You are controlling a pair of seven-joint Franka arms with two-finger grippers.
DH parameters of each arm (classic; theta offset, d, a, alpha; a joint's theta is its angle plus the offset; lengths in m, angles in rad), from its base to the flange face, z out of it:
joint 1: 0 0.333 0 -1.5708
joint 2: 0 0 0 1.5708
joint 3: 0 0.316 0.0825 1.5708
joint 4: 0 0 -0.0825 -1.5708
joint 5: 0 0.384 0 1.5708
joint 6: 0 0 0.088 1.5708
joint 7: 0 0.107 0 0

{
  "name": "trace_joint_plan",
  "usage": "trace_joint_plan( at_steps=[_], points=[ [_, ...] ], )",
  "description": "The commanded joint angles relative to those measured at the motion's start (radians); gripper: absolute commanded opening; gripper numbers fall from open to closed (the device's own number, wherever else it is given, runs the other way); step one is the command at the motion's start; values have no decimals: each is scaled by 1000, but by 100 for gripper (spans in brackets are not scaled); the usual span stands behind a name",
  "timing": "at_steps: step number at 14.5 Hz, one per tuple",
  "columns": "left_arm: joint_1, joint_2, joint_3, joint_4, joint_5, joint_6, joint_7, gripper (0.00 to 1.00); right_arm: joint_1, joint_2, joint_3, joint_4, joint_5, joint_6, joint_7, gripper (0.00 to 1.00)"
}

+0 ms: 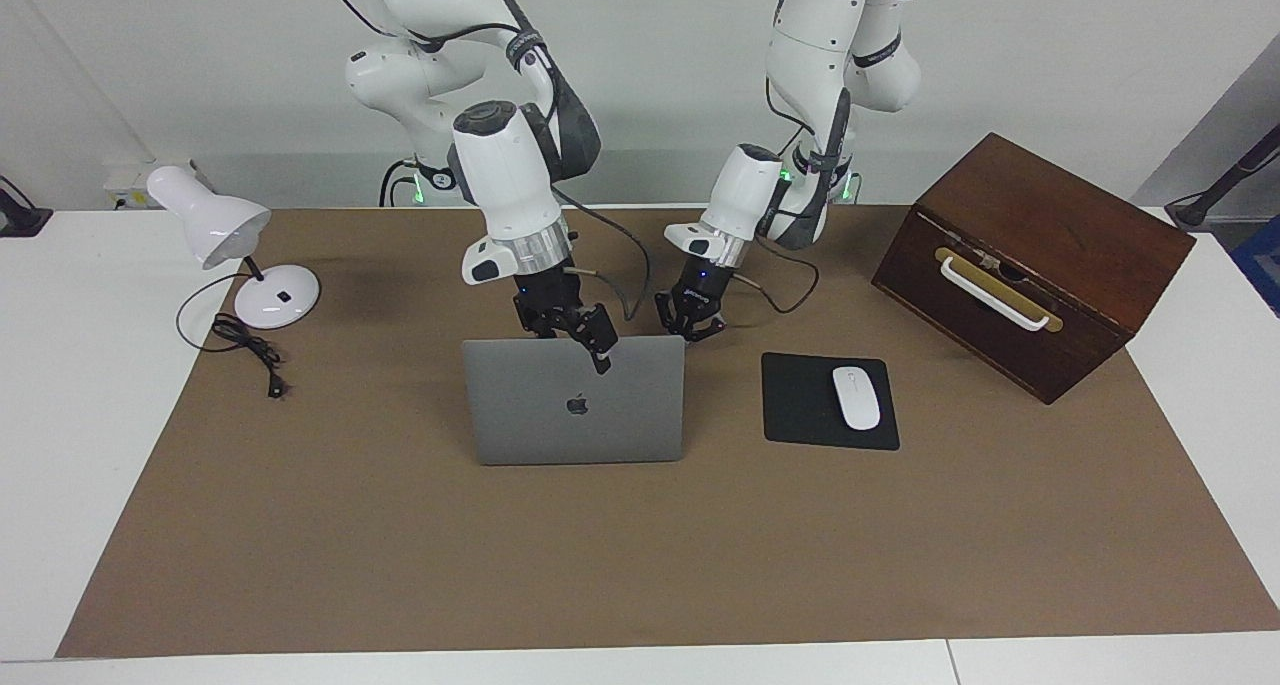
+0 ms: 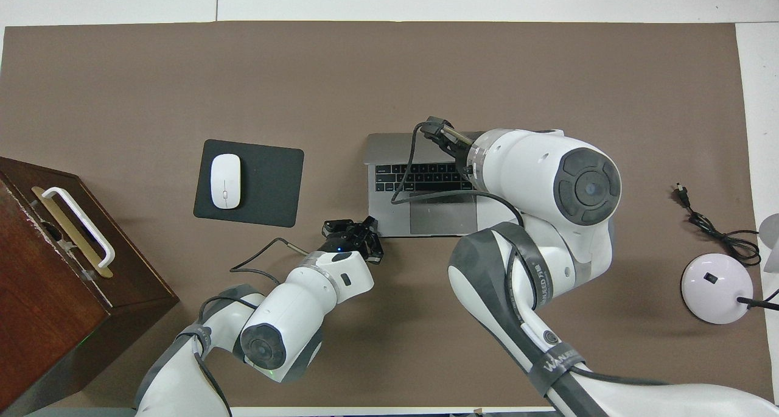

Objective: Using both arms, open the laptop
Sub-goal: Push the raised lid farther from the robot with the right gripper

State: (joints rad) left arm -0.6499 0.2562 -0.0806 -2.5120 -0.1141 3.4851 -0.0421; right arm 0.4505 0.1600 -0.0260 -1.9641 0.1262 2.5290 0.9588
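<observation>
Now the laptop (image 1: 574, 402) is standing half open mid-table on the brown mat, the spread right gripper (image 1: 585, 343) hooking its lid's top edge, the clenched left gripper (image 1: 690, 327) pressing its base corner.

On my feed: both views bright, even, diffuse light from above. Soft faint shadows under arms on brown mat (image 1: 400, 545). Mild sheen on white lamp (image 1: 215, 225), upper left of facing view. Focus sharp throughout.
</observation>
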Motion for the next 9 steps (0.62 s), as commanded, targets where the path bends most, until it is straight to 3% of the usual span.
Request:
trace_joint_plan(
  at_steps=[1, 9],
  points=[
    [-24, 52, 4, 28, -7, 15, -9, 0, -45, 24, 8, 69, -17, -55, -90, 100],
    [-24, 52, 4, 28, -7, 15, -9, 0, -111, 85, 6, 240, -54, -226, -278, 100]
  ],
)
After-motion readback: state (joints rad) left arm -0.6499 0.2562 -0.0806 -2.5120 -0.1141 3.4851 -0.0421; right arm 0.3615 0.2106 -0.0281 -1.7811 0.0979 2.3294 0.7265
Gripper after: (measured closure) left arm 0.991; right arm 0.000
